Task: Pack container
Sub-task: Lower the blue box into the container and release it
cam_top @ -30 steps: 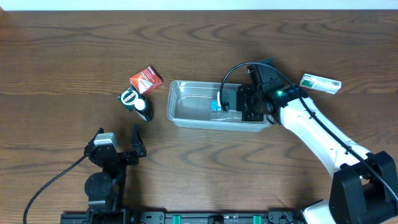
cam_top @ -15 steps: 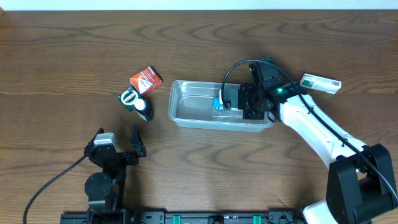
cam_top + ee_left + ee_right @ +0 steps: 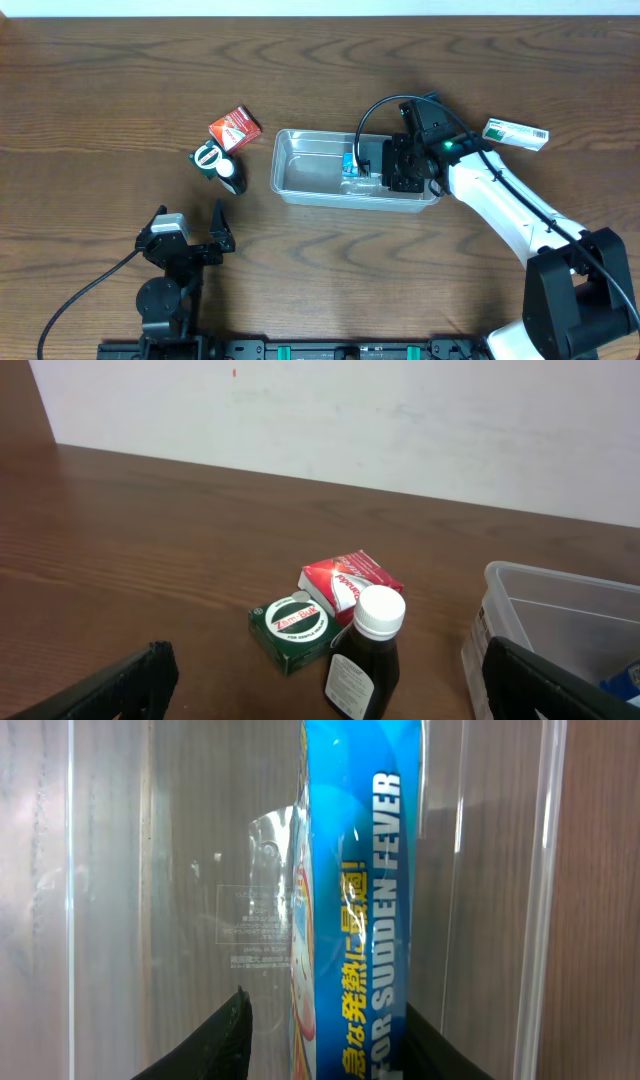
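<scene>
The clear plastic container [image 3: 300, 168] lies in the middle of the table. My right gripper [image 3: 366, 166] reaches into its right half from the right. A blue packet [image 3: 349, 165] printed "FOR SUDDEN FEVER" stands on edge between the fingers [image 3: 325, 1040], over the container floor [image 3: 180, 870]. The right finger touches the packet [image 3: 355, 920], and a gap shows between the left finger and the packet. My left gripper [image 3: 190, 238] is open and empty near the front edge, well left of the container.
A red packet [image 3: 235, 127], a green round-label box [image 3: 208, 156] and a dark bottle with a white cap [image 3: 233, 178] lie left of the container; they also show in the left wrist view [image 3: 350, 582] [image 3: 292, 628] [image 3: 365, 660]. A green-white box [image 3: 516, 133] lies at the far right.
My right gripper has opened partway. The left arm has not moved.
</scene>
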`<state>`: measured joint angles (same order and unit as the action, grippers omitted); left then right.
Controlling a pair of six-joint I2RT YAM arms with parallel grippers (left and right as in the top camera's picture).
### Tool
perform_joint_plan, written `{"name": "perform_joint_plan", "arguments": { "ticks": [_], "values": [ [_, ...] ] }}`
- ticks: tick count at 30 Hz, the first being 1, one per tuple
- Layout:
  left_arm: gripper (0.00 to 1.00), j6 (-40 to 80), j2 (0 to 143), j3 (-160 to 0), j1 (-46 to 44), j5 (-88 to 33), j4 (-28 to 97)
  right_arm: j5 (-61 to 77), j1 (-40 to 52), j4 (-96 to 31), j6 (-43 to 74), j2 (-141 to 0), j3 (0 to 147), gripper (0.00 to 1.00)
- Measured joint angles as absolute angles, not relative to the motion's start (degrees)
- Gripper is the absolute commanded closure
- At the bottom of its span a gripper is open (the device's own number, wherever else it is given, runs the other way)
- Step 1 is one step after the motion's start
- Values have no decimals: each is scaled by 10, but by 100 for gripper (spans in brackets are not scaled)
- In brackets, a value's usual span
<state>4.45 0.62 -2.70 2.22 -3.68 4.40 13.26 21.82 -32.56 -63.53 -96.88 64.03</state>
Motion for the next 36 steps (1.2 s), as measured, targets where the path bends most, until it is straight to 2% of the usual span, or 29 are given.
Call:
{"name": "perform_joint_plan", "arguments": {
  "ticks": [12,21,34,36],
  "values": [
    [2,44,6,-27,22,-37,44,132,232,-344,-602,-964,640,61],
    [2,44,6,-27,22,-37,44,133,241,-372,-570,-859,640,53],
    [2,44,6,-27,22,-37,44,133,252,-366,-529,-779,640,55],
    [2,44,6,-27,22,-37,44,133,252,-366,-511,-780,640,59]
  ]
}}
